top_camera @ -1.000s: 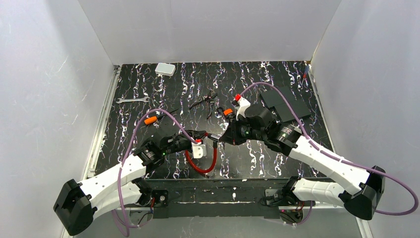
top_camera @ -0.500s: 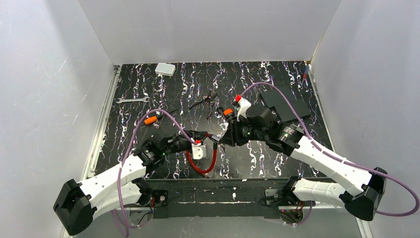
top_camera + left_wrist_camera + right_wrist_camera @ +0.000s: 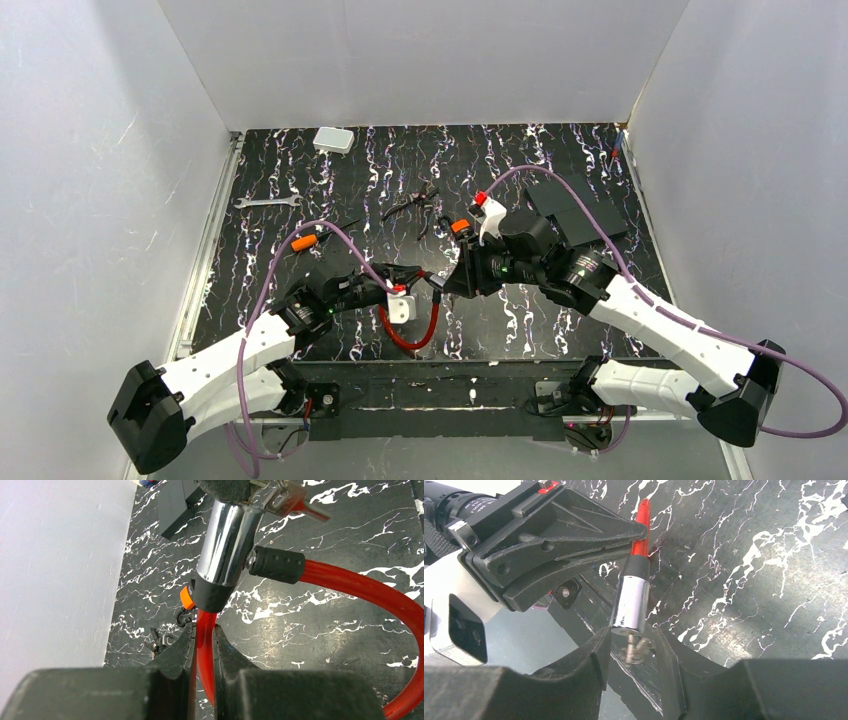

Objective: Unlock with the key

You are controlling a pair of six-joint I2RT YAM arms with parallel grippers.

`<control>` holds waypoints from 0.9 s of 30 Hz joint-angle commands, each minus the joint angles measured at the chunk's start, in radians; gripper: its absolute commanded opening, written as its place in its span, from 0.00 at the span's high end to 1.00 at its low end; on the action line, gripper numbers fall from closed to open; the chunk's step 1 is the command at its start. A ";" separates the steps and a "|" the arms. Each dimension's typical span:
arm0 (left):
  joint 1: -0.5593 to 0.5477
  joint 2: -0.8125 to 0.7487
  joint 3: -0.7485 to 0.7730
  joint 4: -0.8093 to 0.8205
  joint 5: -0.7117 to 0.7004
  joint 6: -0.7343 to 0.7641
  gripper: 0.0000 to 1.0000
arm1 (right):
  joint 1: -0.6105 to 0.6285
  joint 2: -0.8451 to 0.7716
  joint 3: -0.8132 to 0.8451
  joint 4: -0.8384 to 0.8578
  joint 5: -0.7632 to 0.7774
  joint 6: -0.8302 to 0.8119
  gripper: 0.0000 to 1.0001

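Down at the near edge of the table (image 3: 500, 322), roughly in the middle, both my arms meet over the cable lock. My left gripper (image 3: 203, 631) is clamped tight on the red cable (image 3: 350, 587), pinching it right below the chrome lock barrel (image 3: 227, 540), so the barrel sticks out past my fingertips toward the right arm. The key (image 3: 636, 649) is sitting in the end of that barrel. It's a bit blurry from my right wrist view, but you can see it poking out. My right gripper (image 3: 633, 640) has its jaws spread either side of the key with a gap on both sides, so it's not gripping anything. The cable's other end, the one with the black sleeve (image 3: 276, 565), meets the side of the barrel, and the loop curls off toward the near side. Farther back on the table are the pliers (image 3: 412, 205), a wrench (image 3: 267, 202) off to the left, and a small white box (image 3: 333, 139) at the far edge.
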 commanded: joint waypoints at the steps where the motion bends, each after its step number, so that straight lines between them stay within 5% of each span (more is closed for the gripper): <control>1: -0.009 -0.021 0.013 0.065 0.034 0.000 1.00 | 0.000 -0.032 0.046 0.030 -0.027 -0.006 0.55; 9: -0.010 -0.020 0.013 0.065 0.029 -0.001 1.00 | 0.000 -0.040 0.047 -0.001 -0.043 -0.013 0.63; 15: -0.011 -0.021 0.013 0.065 0.031 -0.001 1.00 | 0.000 -0.057 0.047 -0.055 0.003 -0.039 0.47; 19: -0.009 -0.022 0.012 0.066 0.030 0.000 1.00 | 0.000 -0.063 0.048 -0.077 0.032 -0.049 0.45; 27: -0.010 -0.021 0.012 0.065 0.029 -0.002 1.00 | 0.000 -0.071 0.045 -0.079 0.034 -0.048 0.63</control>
